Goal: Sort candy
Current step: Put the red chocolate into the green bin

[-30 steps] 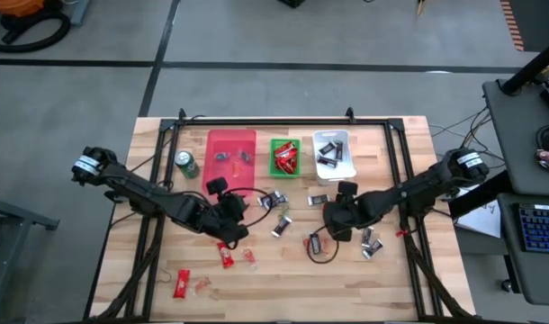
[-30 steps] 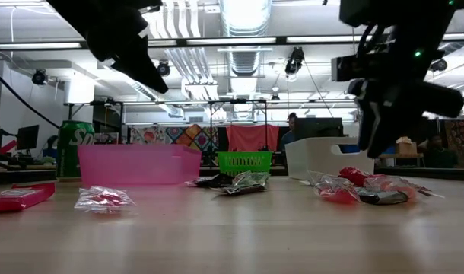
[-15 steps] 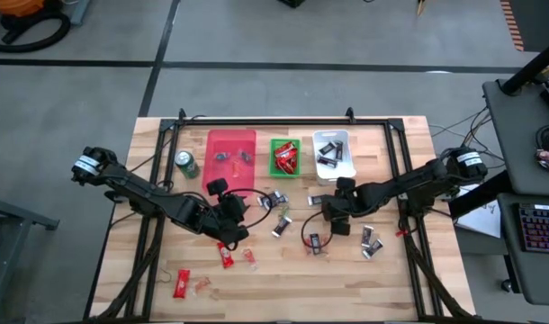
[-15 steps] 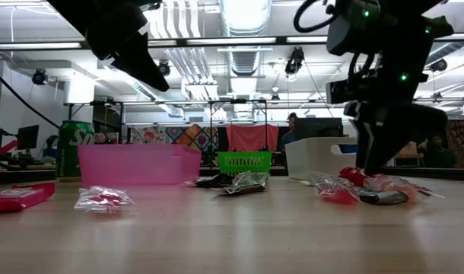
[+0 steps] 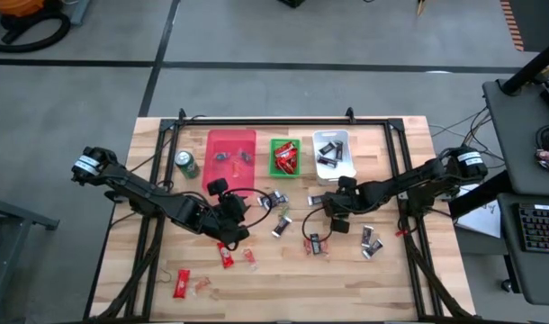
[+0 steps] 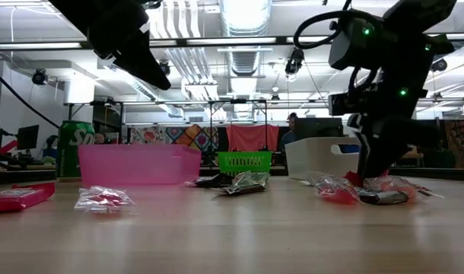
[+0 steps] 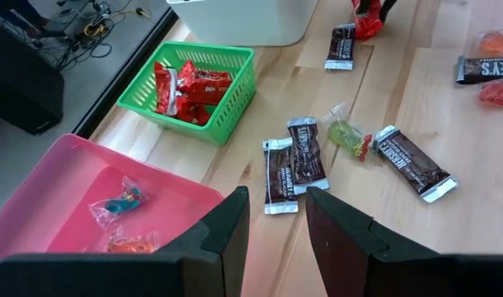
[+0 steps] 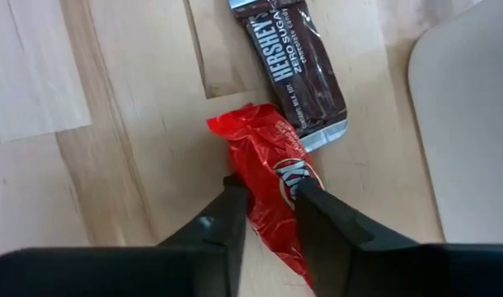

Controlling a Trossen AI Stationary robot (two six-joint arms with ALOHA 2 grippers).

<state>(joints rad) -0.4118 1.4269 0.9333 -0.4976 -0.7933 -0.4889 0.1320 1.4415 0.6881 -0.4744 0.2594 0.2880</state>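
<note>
Right gripper [image 8: 266, 216] is pinching the red-wrapped candy [image 8: 272, 177] against the table, risking slipping off crinkly foil or snagging the Hershey's bar [image 8: 297, 70] just beyond its fingertips.

Grey floor [image 5: 256, 36] is marked with dark lines; ceiling strip lights [image 6: 243, 15] are lit; a grey desk [image 5: 526, 162] is placed beside the table.

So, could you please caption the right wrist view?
Right gripper jaws closing around a red-wrapped candy beside a Hershey's bar.
</note>
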